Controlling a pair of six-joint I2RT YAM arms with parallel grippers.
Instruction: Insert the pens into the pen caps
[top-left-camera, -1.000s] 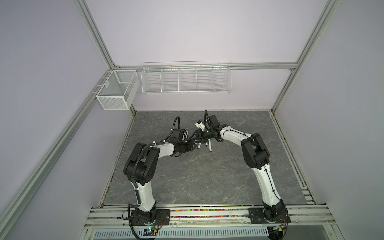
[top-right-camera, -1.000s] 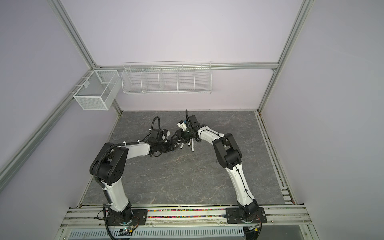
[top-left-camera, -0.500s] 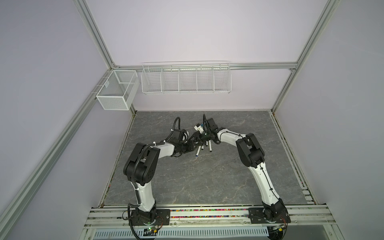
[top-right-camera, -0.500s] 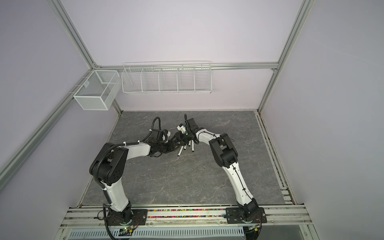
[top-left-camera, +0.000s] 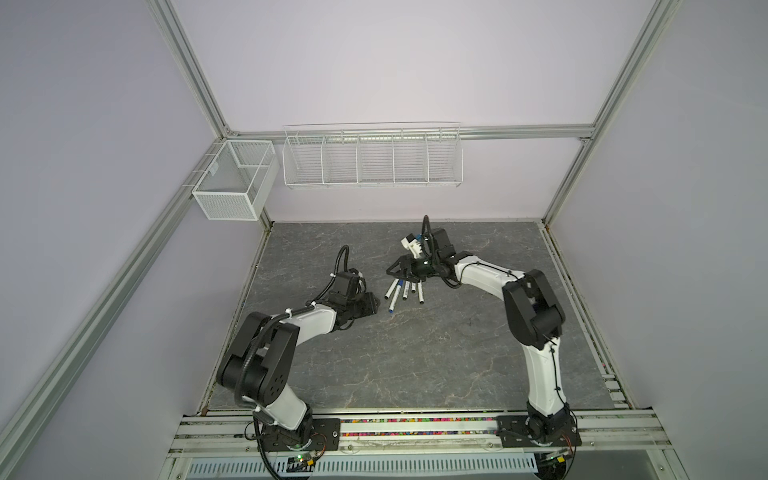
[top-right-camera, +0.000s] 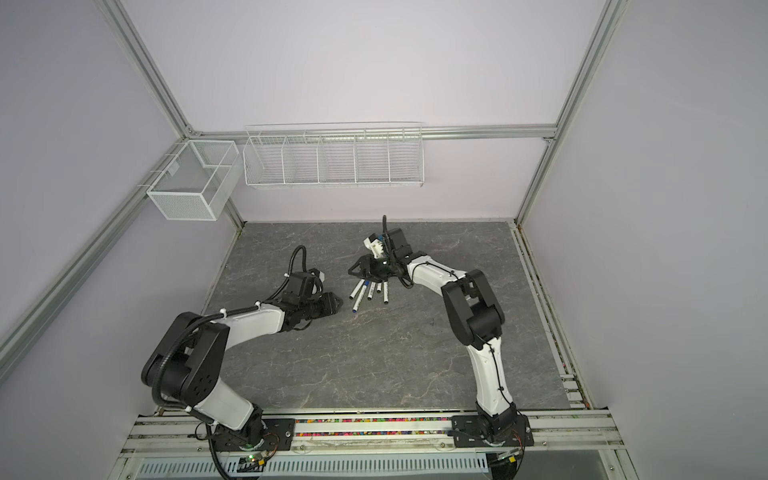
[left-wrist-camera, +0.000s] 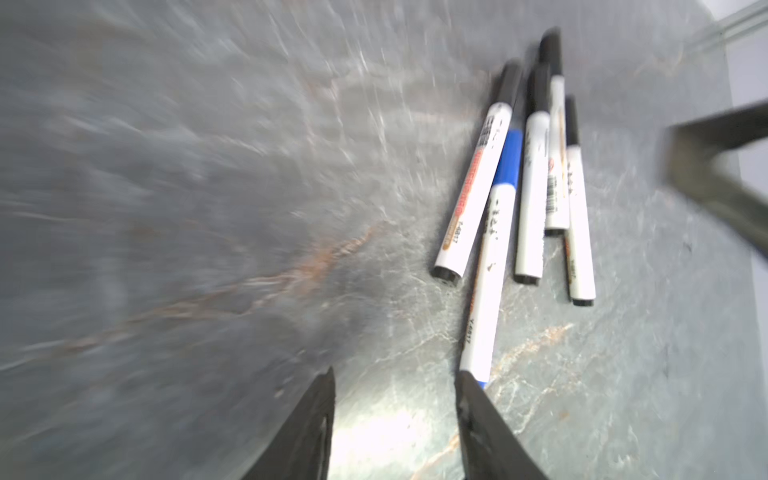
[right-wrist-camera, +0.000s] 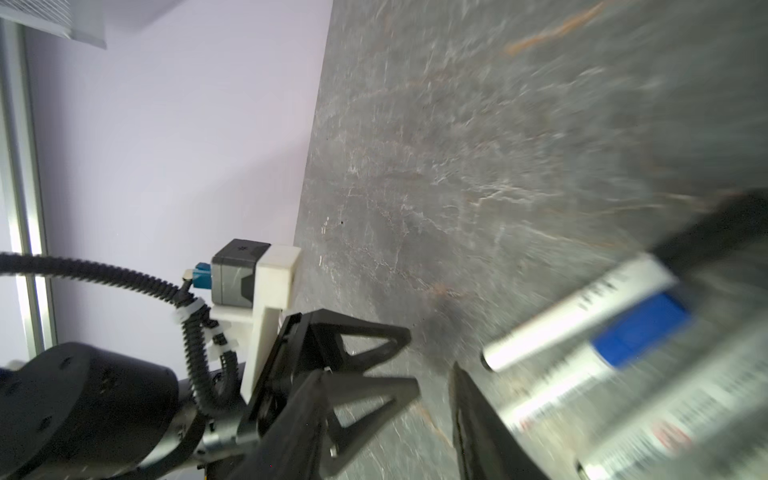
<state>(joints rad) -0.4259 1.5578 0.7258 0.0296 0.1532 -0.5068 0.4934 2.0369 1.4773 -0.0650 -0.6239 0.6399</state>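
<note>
- A second ago the two grippers are bunched close together right over the pens. Now they are apart, and both have let go.
- The left gripper (top-left-camera: 370, 308) has pulled back to its own side. Its two fingers stand apart with nothing between them. It sits low, just beside the near tip of the blue pen (left-wrist-camera: 486, 282).
- The right gripper (top-left-camera: 398, 270) is at the far end of the pens. Its fingers stand apart too, and it holds nothing.
- All five pens (top-left-camera: 404, 291) lie flat on the table (top-left-camera: 415, 353), side by side like a little fan, some touching.
- The pen caps (left-wrist-camera: 510, 83) look pushed on. There are four black caps at the far ends, and the blue cap (left-wrist-camera: 509, 156) is on the blue pen. I see no loose cap anywhere.
- So I think the last pen is just put down and the job looks about done.
- The long wire basket (top-left-camera: 372, 160) on the back wall has five little rooms. I see nothing in any of them.
- The mesh box (top-left-camera: 230, 187) in the corner has a wall inside it. I see nothing in it either.
</note>
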